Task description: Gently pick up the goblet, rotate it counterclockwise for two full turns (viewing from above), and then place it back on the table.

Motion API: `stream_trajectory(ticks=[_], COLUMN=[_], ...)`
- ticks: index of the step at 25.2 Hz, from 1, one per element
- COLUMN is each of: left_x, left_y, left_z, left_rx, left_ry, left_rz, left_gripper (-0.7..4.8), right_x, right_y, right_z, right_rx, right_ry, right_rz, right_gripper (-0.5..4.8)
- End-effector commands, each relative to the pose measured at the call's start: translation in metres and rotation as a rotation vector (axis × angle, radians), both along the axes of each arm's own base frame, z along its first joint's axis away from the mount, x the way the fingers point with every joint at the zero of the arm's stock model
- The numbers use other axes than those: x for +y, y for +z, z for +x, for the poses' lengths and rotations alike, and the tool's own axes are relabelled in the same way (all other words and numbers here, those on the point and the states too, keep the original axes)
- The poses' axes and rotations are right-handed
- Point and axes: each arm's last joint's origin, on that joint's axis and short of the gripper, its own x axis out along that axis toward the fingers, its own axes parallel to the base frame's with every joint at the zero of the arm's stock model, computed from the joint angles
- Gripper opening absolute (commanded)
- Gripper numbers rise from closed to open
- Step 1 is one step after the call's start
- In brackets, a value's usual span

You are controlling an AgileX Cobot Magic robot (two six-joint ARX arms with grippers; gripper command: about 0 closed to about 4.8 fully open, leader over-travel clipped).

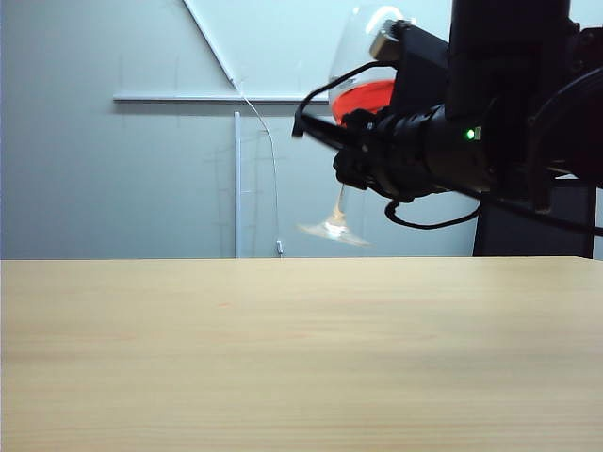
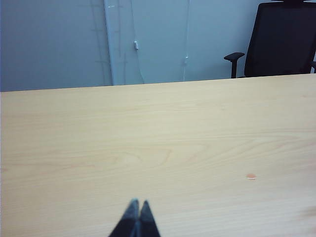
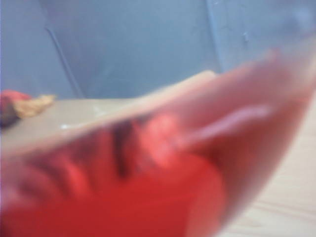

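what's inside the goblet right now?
Red liquid fills the lower bowl of the goblet, held tilted above the table by the right gripper. The arm covers the bowl's right side. Left gripper idles, shut.

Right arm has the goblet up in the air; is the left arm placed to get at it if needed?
Probably not right away. The left tool sits shut, low over the table, while the goblet hangs tilted in the right tool, whose arm crowds it.
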Motion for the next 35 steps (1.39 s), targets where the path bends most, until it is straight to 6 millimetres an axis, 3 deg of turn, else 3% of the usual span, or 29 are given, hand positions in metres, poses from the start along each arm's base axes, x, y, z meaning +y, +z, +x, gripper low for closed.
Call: stream_trajectory(ticks=[1,6,14,19,35], left_x=[0.0,0.0,0.0,0.0,0.0], left_y=[0.002,0.002,0.002,0.002,0.002], left_z=[0.0,0.0,0.0,0.0,0.0], left_rx=[-0.014,-0.013,-0.014,-0.014,-0.014], left_ry=[-0.001,-0.001,-0.001,-0.001,-0.001], left_rz=[-0.002,-0.002,-0.002,-0.002,-0.002], left_gripper=[-0.05,-0.05,-0.05,-0.05,-0.05], right_x=[-0.001,-0.015,-0.001,0.009,0.048], right_y=[0.012,0.01,0.017,0.029,0.04], right_z=[0.002,0.022,0.049,0.059,0.033], right_rx=[-0.025,0.09,0.226,0.193,-0.038], right_ry=[0.04,0.059,0.037,0.029,-0.082], right_rz=[0.157,0.244,0.046,-0.108,-0.619], right_gripper=[-0.06,-0.06,-0.06,-0.06,-0.06])
